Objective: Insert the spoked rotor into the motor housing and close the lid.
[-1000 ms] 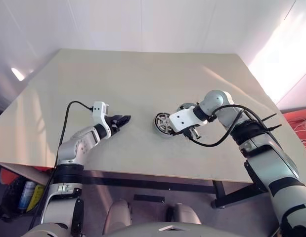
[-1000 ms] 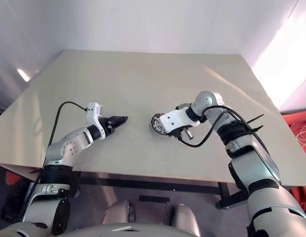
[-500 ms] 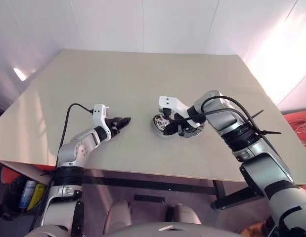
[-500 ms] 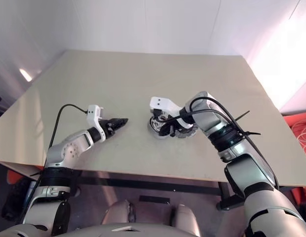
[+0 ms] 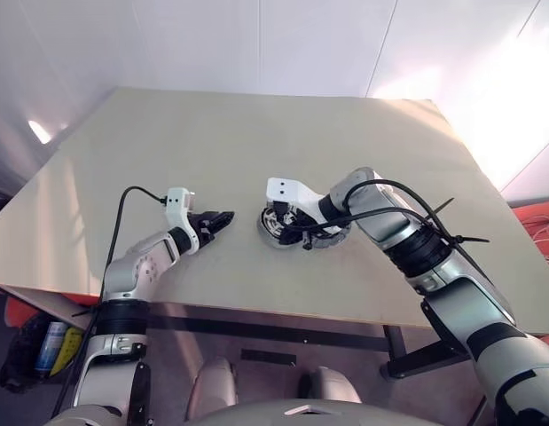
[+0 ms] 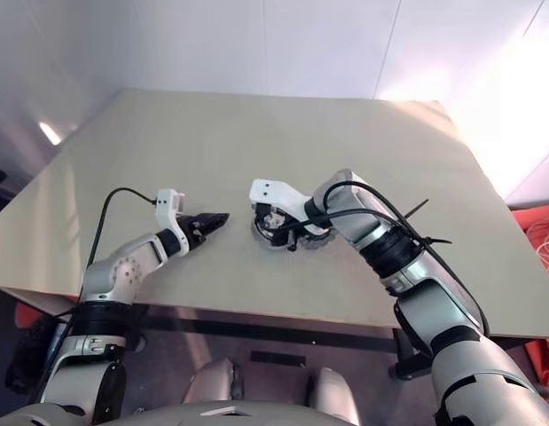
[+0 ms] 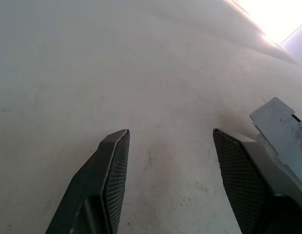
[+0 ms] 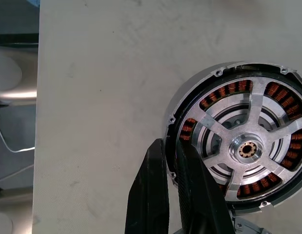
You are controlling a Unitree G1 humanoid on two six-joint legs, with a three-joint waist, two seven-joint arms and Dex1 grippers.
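Here, the motor housing (image 8: 238, 146) sits flat on the beige table (image 5: 256, 151) at the centre of the left eye view, with the spoked rotor (image 8: 246, 146) already seated inside it; the right wrist view shows the silver spokes and hub lying over the ring of coppery coils. The right gripper (image 8: 172, 195) comes in from the right of the frame and points down at the housing's near-left edge. Its two black fingers (image 8: 151, 195) are pressed together, and their tips rest against the housing's dark rim; whether they pinch anything cannot be told. Just behind the arm's cable, at the right of the housing, part of a finned silver disc, the lid (image 5: 332, 236), peeks out on the table. The left gripper (image 5: 219, 219) sits at centre left, just beside the housing but apart from it, jaws spread and empty, low above the bare tabletop.
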